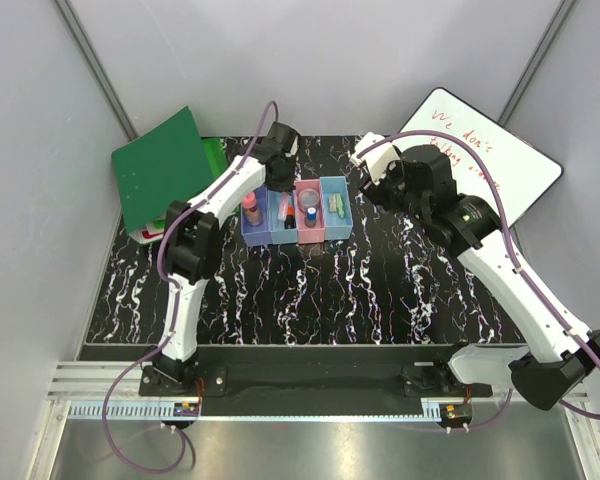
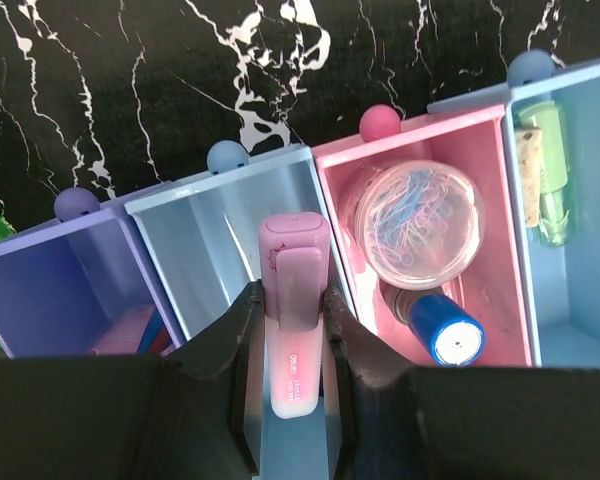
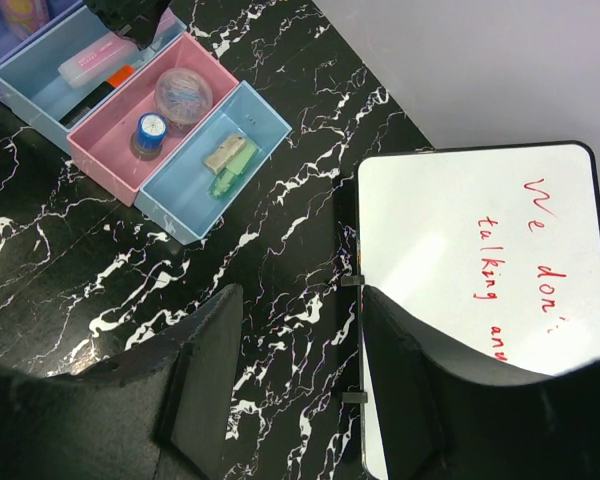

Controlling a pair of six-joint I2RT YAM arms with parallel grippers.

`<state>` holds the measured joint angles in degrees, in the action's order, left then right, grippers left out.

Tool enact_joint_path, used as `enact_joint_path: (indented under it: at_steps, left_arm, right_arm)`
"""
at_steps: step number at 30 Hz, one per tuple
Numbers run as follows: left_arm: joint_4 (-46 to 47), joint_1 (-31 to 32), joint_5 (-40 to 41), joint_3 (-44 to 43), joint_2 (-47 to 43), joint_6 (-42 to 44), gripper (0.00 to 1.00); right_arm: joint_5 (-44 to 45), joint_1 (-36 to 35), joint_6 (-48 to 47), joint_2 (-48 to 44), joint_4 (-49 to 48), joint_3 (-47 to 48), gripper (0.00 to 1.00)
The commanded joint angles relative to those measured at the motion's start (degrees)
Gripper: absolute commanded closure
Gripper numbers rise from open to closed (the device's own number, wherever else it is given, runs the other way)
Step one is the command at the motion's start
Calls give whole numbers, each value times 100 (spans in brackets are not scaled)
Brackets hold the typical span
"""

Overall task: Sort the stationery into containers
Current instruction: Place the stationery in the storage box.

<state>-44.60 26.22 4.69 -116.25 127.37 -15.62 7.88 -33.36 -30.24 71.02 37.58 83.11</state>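
Observation:
Four joined containers stand in a row: purple-blue, light blue, pink and light blue. My left gripper is shut on a pink marker, which points down into the second container. The pink container holds a round clear case of clips and a blue-capped piece. A green highlighter lies in the rightmost container. Pink and red pieces show in the purple-blue one. My right gripper hangs open and empty over the marbled table, right of the row.
A whiteboard with red writing lies at the back right, its edge just under my right gripper's right finger. A green folder leans at the back left. Grey walls close in the table on three sides.

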Motion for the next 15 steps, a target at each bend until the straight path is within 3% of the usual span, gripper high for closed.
enact_joint_path:
  at_steps: [1,3,5,15]
  left_arm:
    - [215,-55,24,-118,51,-196,100]
    - [224,-55,32,-21,51,-249,96]
    - [241,-73,67,14,42,-240,79]
    - [259,-134,243,453,-134,-354,75]
  right_arm:
    - [12,32,-26,43,-137,91,41]
    - [21,40,-17,52,-137,109,41]
    - [21,32,-26,34,-137,100,41]
    - [65,32,-52,-18,-146,118,41]
